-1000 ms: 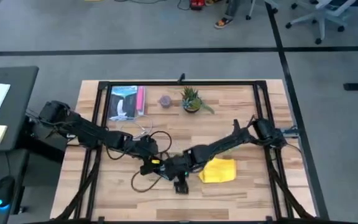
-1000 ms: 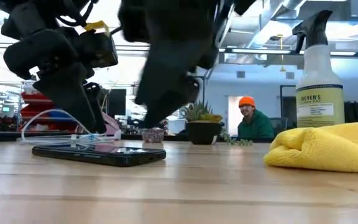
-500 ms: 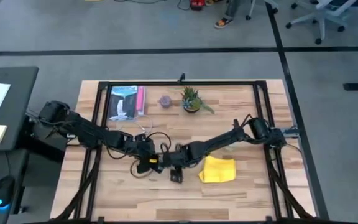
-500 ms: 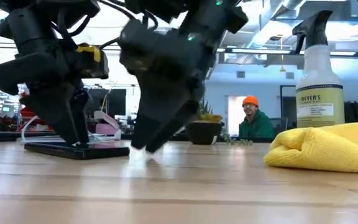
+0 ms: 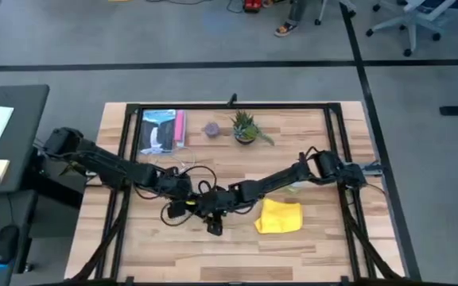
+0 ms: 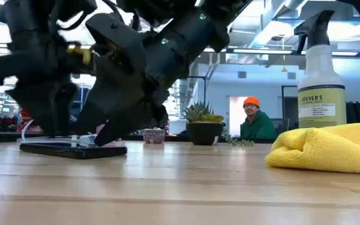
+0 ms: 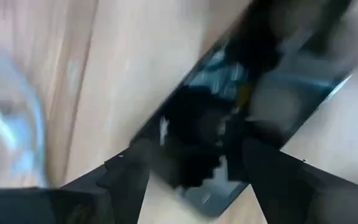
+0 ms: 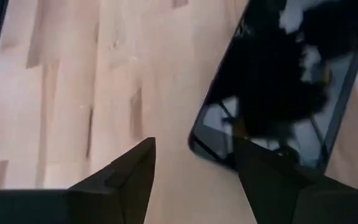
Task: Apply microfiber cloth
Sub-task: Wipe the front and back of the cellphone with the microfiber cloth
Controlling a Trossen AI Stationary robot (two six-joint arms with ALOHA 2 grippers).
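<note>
Both claws, left claw (image 7: 188, 165) and right claw (image 8: 194, 165), hang spread and empty over the black phone (image 8: 278, 87), while the yellow microfiber cloth (image 5: 279, 216) lies untouched on the bench (image 5: 308, 246) nearby, so I'd fetch it first.

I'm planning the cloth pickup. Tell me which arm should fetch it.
Right, probably. The microfiber cloth lies untouched on the right arm's side, just beside the right gripper, whose fingers are open over the smartphone. The left gripper sits farther away, beyond the phone.
</note>
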